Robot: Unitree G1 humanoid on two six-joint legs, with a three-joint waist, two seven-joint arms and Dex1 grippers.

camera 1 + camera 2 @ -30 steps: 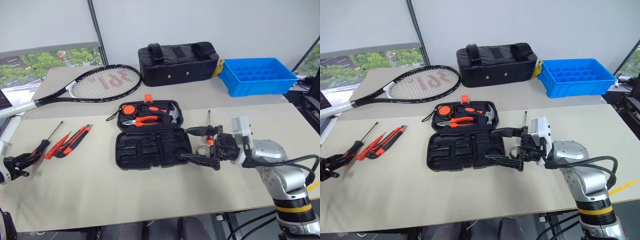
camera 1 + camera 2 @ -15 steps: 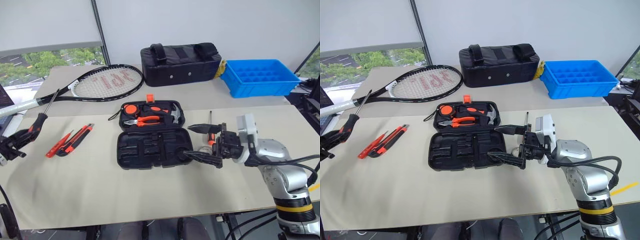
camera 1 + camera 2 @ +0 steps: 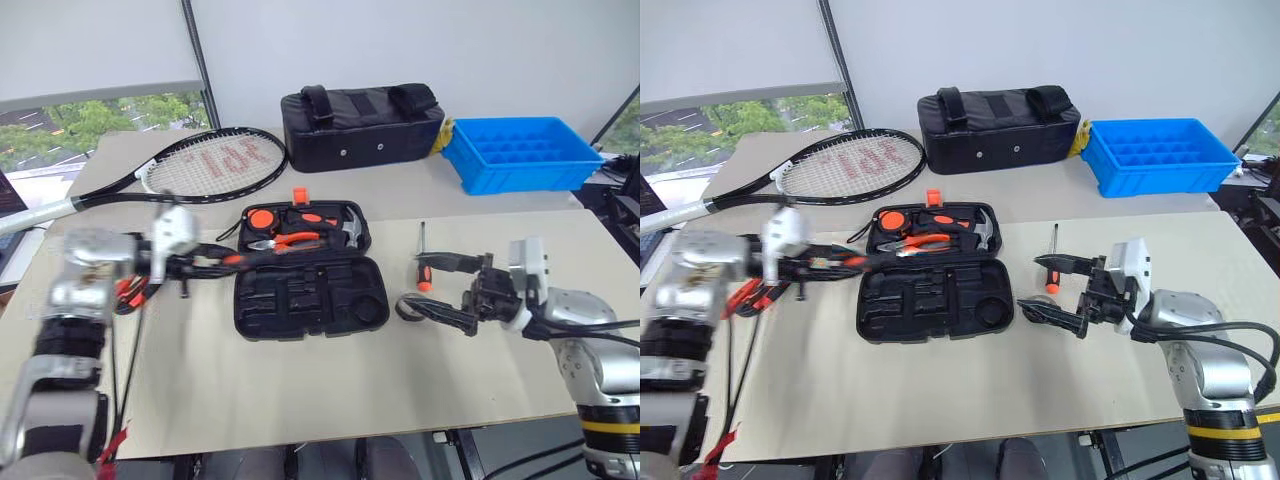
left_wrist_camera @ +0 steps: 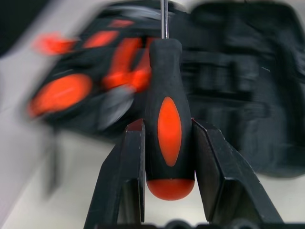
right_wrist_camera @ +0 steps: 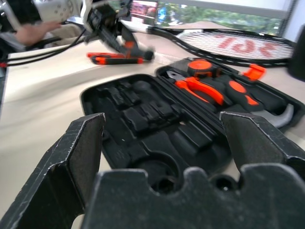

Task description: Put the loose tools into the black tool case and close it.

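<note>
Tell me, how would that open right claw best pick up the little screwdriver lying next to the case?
Probably by the handle. The screwdriver lies flat beside the black tool case, its red-and-black handle toward the robot and its thin shaft pointing away. The handle is thicker, so the open right gripper, hanging close by, could come down from above with a finger on each side.
</note>
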